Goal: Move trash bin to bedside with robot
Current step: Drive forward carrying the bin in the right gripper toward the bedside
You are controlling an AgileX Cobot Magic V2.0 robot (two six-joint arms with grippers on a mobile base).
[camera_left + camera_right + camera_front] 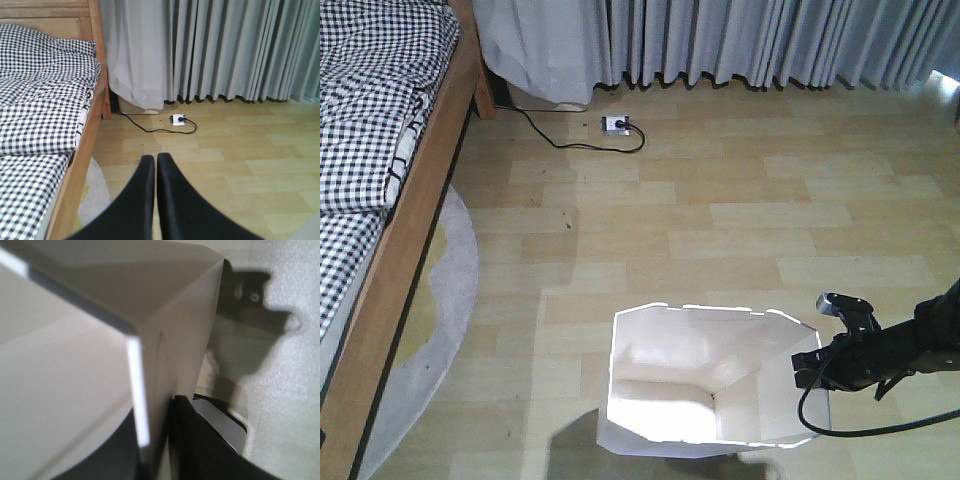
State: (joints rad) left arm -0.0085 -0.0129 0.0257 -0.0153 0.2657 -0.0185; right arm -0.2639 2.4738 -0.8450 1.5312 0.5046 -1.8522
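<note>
The trash bin (760, 395) hung above plank floor (720, 200), apart from the bed (380, 150). Right gripper (817, 365) clamped its rim; left gripper (156, 167) closed, empty.

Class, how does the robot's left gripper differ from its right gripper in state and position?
The left gripper has its jaws shut on nothing; the right gripper clamps the trash bin wall. The left gripper hangs over open floor near the bed; the right gripper sits at the bin's rim. Both have black jaws.
</note>
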